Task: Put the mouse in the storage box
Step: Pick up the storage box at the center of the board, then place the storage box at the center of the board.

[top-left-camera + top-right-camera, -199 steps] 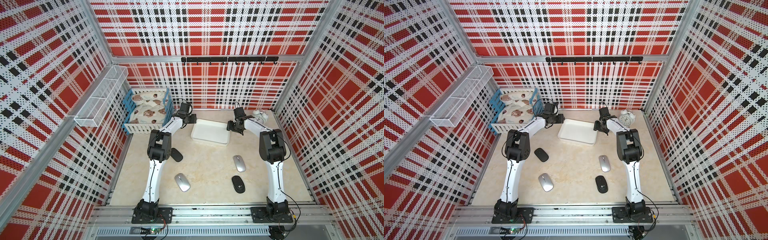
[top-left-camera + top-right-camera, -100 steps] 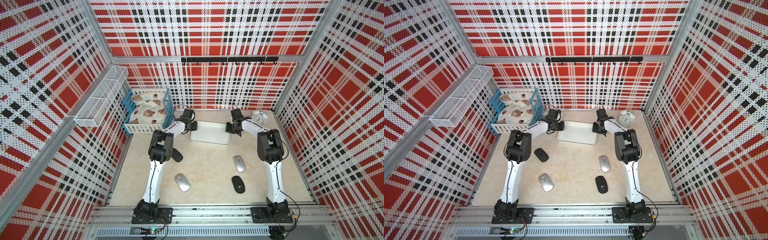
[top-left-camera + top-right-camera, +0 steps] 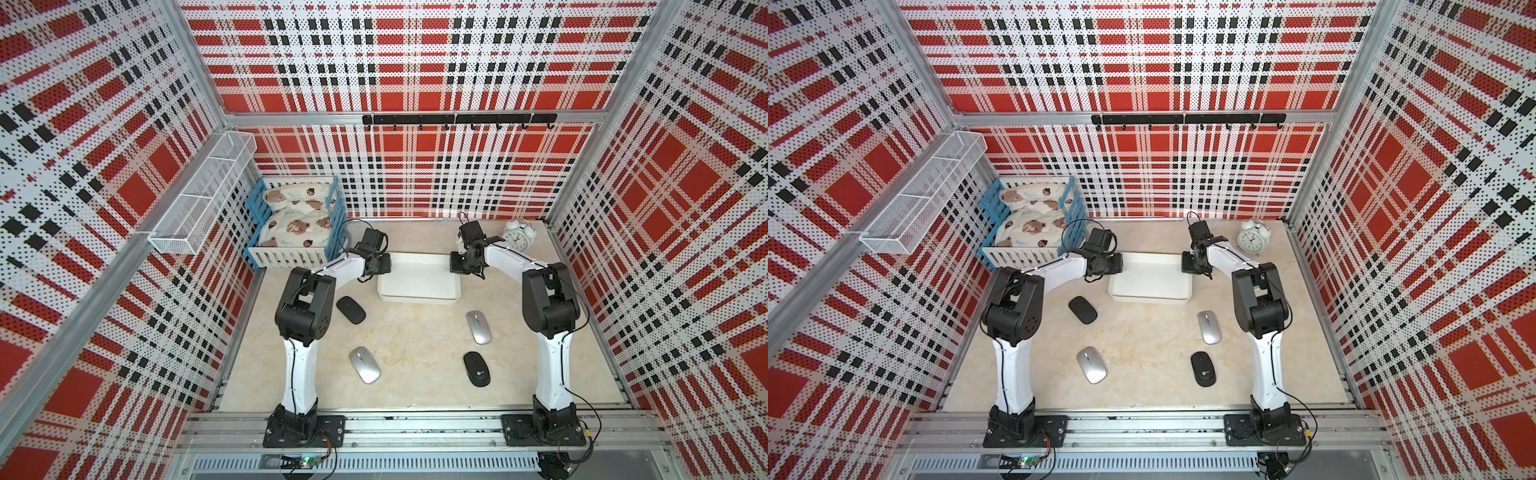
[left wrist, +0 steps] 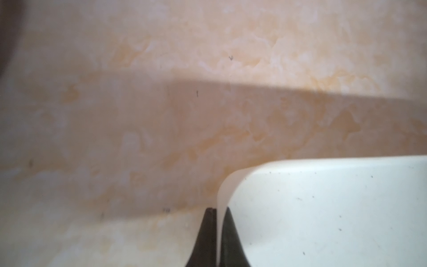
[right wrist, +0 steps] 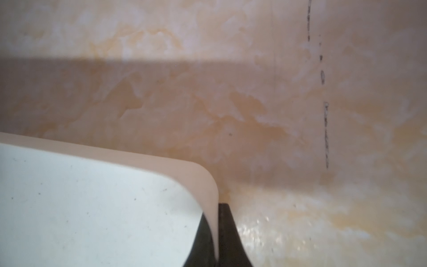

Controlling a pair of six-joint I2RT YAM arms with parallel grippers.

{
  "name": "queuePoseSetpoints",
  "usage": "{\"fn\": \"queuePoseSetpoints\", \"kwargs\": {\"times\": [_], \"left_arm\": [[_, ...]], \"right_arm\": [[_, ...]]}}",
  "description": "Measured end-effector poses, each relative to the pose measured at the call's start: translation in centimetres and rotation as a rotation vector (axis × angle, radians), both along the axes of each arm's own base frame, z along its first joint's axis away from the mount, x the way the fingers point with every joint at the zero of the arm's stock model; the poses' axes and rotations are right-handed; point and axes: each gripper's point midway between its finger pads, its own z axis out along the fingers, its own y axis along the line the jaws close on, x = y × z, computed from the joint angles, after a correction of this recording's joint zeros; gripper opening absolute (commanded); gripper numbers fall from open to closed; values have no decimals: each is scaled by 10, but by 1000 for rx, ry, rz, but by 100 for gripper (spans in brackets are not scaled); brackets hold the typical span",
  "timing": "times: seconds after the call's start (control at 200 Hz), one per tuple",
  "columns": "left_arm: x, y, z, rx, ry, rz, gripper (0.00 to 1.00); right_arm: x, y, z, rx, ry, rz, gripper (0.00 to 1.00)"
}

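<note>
Mice [image 3: 351, 310] [image 3: 476, 369] [image 3: 364, 365] [image 3: 478, 327]: two black, two silver; one storage box [image 3: 417, 297].

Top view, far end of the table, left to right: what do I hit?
blue-and-white crate → left gripper, shut on the box rim → storage box → right gripper, shut on the opposite rim → alarm clock

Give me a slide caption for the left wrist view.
Left tool shut on the white storage box rim, marbled tabletop beyond.
</note>
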Motion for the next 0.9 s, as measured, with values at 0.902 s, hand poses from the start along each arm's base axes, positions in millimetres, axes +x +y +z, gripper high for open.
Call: {"fn": "queuePoseSetpoints", "kwargs": {"times": [0.902], "left_arm": [[-140,11,-44,18,29,133,4]], "right_arm": [[-122,25,-37,-98,-50,101,0]]}}
